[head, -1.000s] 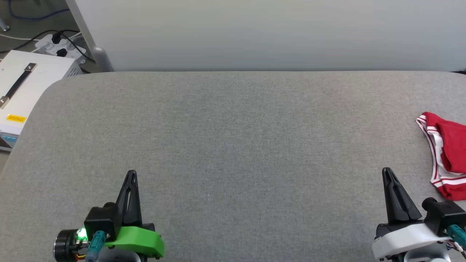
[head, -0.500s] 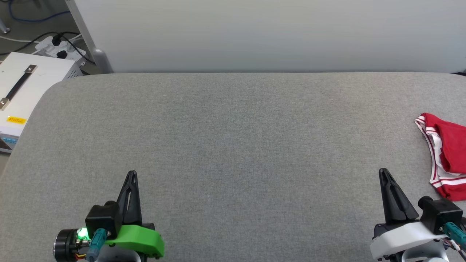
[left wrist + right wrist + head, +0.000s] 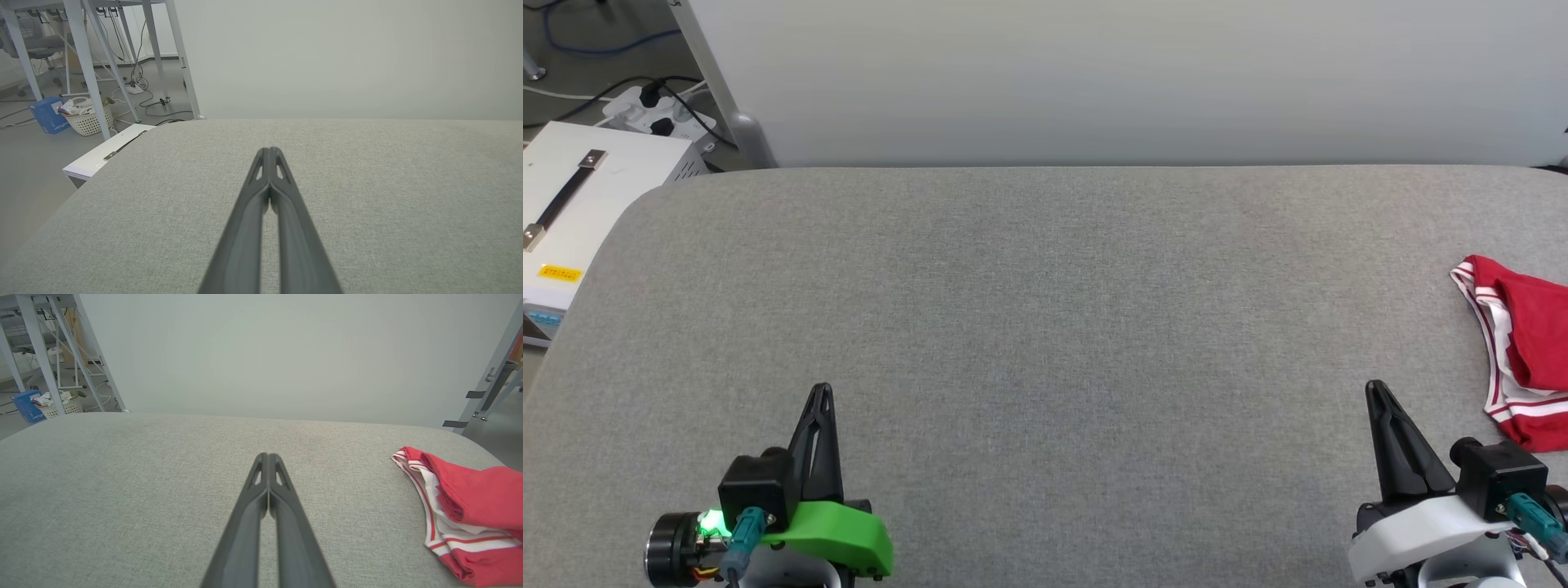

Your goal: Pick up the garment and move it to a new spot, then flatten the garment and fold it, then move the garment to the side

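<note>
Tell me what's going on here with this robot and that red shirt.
Nothing is being handled right now. A two-armed robot faces a grey padded table, with its left gripper and right gripper low near the front edge, jaws shut and empty. The red and white shirt lies folded at the table's right edge, apart from the right gripper. Neither arm touches it.

Head view steeply down over grey surface (image 3: 1045, 327); both wrist views low along it.

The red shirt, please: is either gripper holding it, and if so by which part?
Nothing is held. The left gripper and right gripper are shut on nothing; the red shirt lies apart on the grey table.
</note>
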